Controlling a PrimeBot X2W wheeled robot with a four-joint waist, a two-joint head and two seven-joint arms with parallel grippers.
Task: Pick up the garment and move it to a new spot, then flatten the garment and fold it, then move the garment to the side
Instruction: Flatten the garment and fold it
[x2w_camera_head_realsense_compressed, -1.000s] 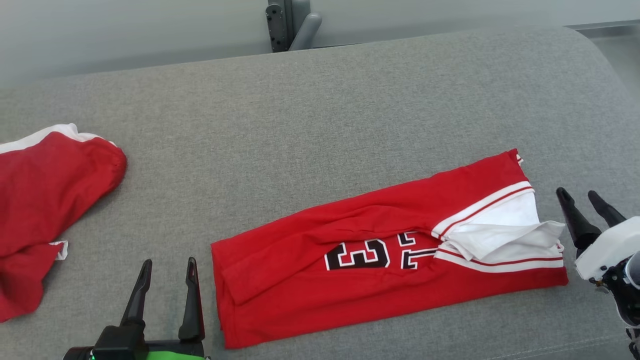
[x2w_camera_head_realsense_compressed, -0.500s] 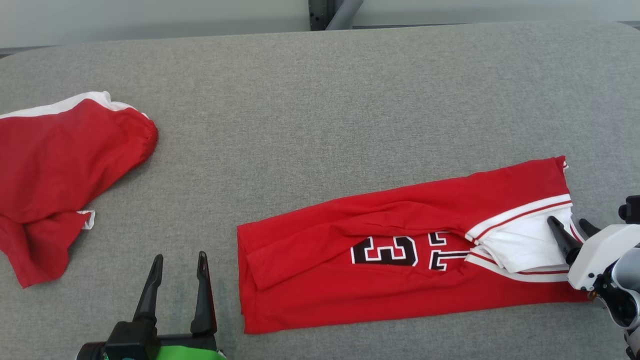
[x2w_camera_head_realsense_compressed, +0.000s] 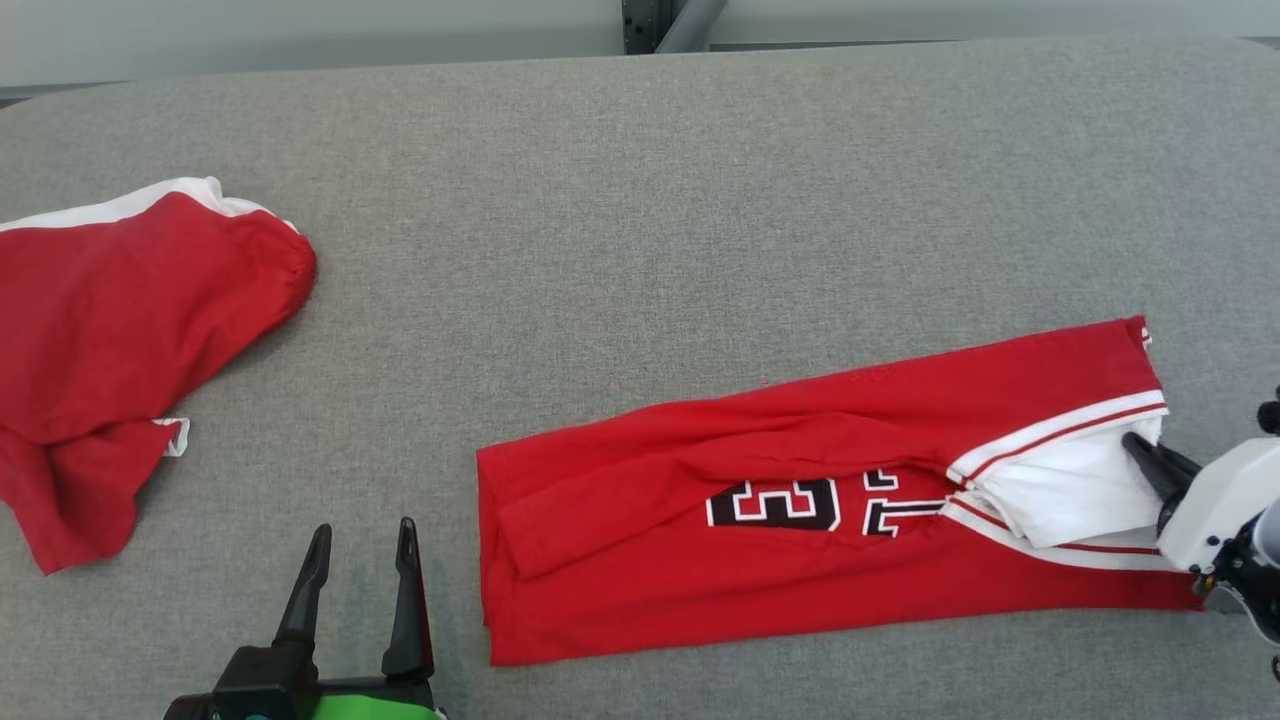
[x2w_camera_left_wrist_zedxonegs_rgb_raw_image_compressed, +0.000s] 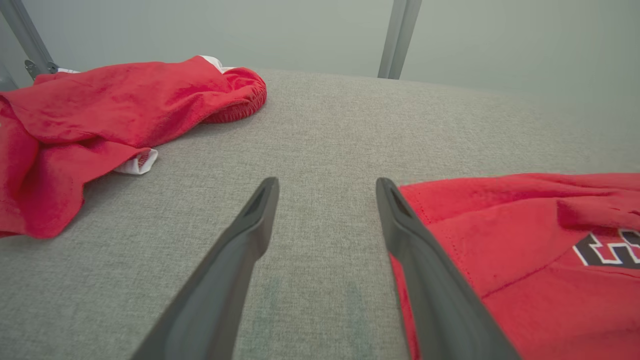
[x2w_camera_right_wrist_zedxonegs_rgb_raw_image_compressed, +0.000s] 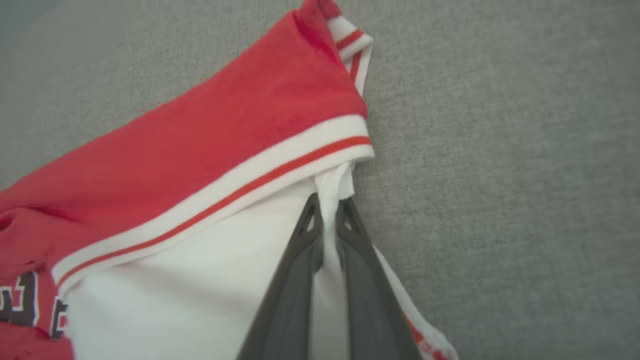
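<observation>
- Garment (x2w_camera_head_realsense_compressed: 750, 560): red jersey folded into long strip, white striped trim, flat on grey woven surface (x2w_camera_head_realsense_compressed: 640, 200), right side.
- Right gripper (x2w_camera_head_realsense_compressed: 1140, 445) clenched on its white lining.
- Left gripper (x2w_camera_head_realsense_compressed: 364, 527) spread, empty.

Soft-looking, matt red cloth forms the garment (x2w_camera_head_realsense_compressed: 800, 570) at lower right of the head view, with white trim, a white lining and flat black-and-white printed numerals. The surface (x2w_camera_head_realsense_compressed: 640, 200) under it is coarse grey woven fabric, matt throughout. A second red garment (x2w_camera_head_realsense_compressed: 120, 340) at left shows the same dull cloth. The left gripper (x2w_camera_head_realsense_compressed: 362, 528) has smooth, matt dark fingers that look like plastic; the right gripper (x2w_camera_head_realsense_compressed: 1148, 450) sits on a smooth white casing (x2w_camera_head_realsense_compressed: 1215, 495)
</observation>
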